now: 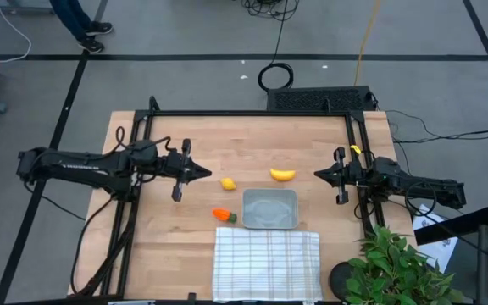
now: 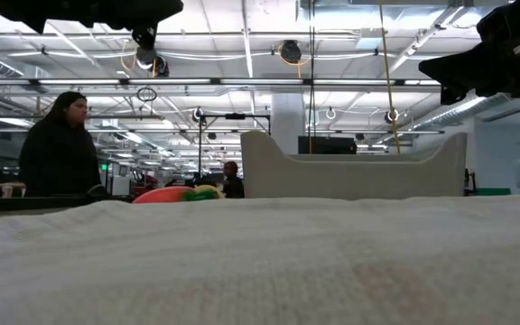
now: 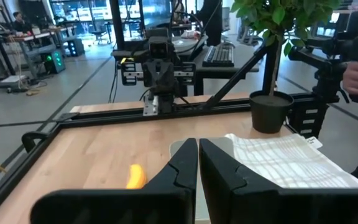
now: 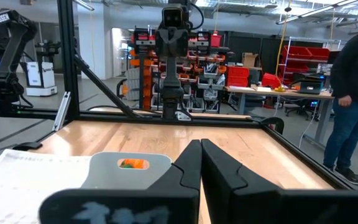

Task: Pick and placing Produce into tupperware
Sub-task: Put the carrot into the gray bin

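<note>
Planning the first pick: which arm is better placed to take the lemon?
Probably the left: its end effector sits just beside the lemon, while the right end effector is across the table, beyond the banana.

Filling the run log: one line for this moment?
left gripper shut, moving | right gripper shut, idle | lemon, banana, carrot on table | tupperware empty

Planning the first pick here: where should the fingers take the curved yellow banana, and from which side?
Grip the curved yellow banana across its thick middle, coming straight down from above: it lies flat on the wooden table, long axis left to right, with bare wood all around. The right gripper is nearer than the left gripper, so it probably suits best; both look shut and would need opening first.
</note>
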Robot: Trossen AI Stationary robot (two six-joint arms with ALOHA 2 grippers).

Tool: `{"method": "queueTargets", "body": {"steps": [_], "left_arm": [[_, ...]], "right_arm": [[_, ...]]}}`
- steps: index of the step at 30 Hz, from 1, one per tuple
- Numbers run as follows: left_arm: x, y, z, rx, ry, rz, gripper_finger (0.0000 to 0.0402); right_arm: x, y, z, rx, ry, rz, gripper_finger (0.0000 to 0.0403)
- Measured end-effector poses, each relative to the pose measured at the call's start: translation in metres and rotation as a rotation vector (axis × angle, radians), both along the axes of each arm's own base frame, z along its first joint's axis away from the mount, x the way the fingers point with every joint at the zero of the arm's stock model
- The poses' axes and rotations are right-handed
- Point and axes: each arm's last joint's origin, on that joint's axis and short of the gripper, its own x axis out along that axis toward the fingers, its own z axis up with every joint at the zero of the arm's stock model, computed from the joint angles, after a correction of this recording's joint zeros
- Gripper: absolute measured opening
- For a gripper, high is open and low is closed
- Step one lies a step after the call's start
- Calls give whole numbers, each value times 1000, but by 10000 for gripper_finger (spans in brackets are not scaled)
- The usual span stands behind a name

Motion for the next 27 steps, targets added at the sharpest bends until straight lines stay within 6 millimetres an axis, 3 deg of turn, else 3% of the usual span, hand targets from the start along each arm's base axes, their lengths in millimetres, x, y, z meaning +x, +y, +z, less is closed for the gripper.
{"method": "queueTargets", "body": {"steps": [6, 27], "left_arm": [[10, 0, 9, -9, 40, -10, 21], [60, -14, 43, -39, 514, -75, 21]], "right_arm": [[0, 0, 0, -2, -1, 0, 0], [0, 0, 1, -30, -5, -4, 0]]}}
